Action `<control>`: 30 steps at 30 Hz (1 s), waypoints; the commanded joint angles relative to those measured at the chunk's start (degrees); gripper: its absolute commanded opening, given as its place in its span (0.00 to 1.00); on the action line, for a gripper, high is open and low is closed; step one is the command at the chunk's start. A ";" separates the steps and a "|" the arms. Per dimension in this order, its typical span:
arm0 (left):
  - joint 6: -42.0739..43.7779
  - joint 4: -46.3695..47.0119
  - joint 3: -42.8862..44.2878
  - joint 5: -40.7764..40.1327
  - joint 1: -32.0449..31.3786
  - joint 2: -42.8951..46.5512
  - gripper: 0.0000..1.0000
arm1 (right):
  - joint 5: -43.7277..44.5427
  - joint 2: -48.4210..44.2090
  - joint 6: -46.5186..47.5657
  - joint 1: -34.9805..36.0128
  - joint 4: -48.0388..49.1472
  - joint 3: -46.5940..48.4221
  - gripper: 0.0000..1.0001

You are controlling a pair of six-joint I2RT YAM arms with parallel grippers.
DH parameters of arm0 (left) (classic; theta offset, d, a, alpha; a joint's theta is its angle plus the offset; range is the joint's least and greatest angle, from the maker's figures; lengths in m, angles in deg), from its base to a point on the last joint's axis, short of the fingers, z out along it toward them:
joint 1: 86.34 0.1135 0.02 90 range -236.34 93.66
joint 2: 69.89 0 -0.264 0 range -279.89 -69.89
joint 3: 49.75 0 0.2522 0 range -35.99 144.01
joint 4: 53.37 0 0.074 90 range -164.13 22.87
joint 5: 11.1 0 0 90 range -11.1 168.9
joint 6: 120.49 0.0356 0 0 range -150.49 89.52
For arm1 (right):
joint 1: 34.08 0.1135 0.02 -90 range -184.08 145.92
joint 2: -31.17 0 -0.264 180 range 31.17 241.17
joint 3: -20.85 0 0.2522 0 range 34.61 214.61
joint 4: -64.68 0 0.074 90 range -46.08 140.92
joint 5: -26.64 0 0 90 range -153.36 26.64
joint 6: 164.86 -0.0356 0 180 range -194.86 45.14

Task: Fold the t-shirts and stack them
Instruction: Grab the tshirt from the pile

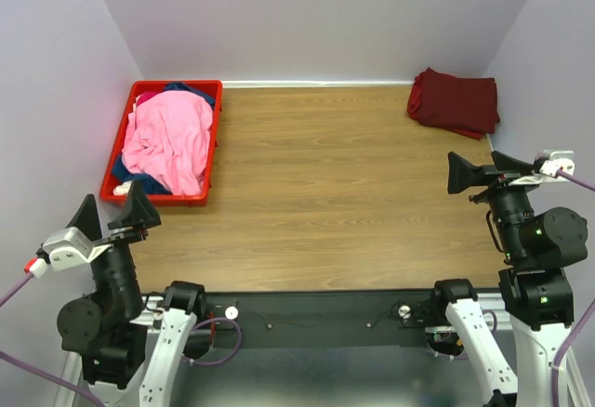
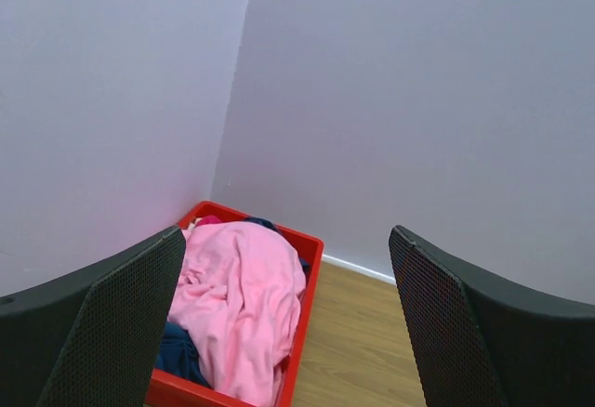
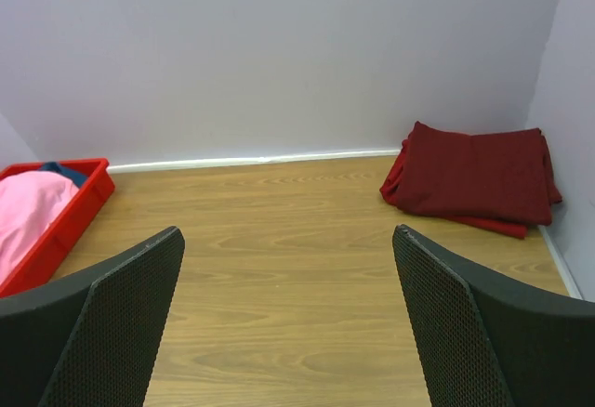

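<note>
Near left, the left gripper (image 1: 113, 216) hangs splayed wide, holding nothing. Just beyond it sits the red crate (image 1: 158, 200), long axis running near to far, heaped with a crumpled light pink t-shirt (image 1: 172, 137) over a navy t-shirt (image 1: 136, 184), so this arm looks nearer. Across the wood-grain table (image 1: 325, 175), the maroon t-shirt (image 1: 456, 102) lies folded in the far right corner. The right gripper (image 1: 485, 170) is also spread and holding nothing.

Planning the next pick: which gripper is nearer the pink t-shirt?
Left. The left gripper hangs just short of the pink t-shirt in the crate; the right gripper is far across the table.
</note>
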 commanded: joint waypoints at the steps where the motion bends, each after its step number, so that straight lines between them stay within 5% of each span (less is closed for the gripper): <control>1: 1.79 -2.01 1.19 1.73 0.14 -2.24 0.99 | 1.65 -0.01 -0.39 0.30 -0.97 -0.48 1.00; 13: -1.02 -2.99 1.64 2.97 0.23 -18.67 0.98 | 2.27 4.20 -7.94 0.30 -0.88 -1.97 1.00; 25: -7.45 -2.39 4.28 -3.18 1.19 -56.27 0.92 | -5.56 5.44 -10.32 0.30 -0.88 -5.31 1.00; 30: -7.09 3.95 3.75 0.15 6.20 -67.10 0.81 | -5.30 4.03 -10.41 0.38 -0.88 -6.28 1.00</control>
